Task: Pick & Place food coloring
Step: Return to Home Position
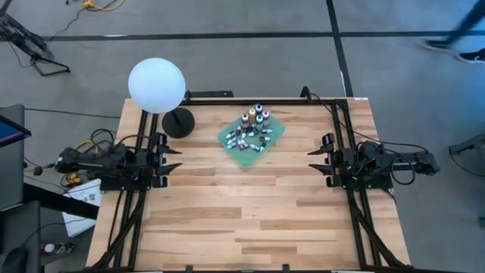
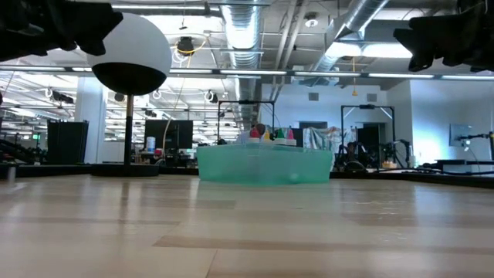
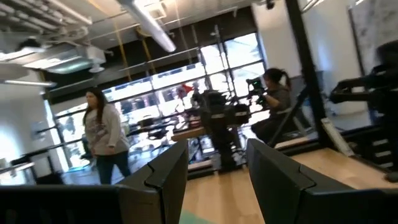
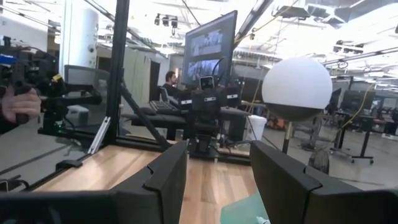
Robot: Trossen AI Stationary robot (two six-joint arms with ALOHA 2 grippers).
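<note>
Table point(image 1: 242, 220), food coloring point(image 1: 254, 121) in bin point(image 1: 244, 157), left end effector point(image 1: 178, 159) parted, right end effector point(image 1: 311, 161) parted

Grey floor point(image 1: 227, 19) with dark taped lines surrounds the wood-plank tabletop point(image 1: 250, 212). Exposed silver ducts point(image 2: 245, 23) and strip lights run overhead. Large bright windows point(image 3: 168, 87) line the far wall.

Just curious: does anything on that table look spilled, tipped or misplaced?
No spill. The green bin sits cornerwise on the table; some food coloring bottles inside lie tipped, others upright. Left gripper and right gripper wait aside.

One bin point(image 1: 245, 157), one lamp point(image 1: 157, 86)
</note>
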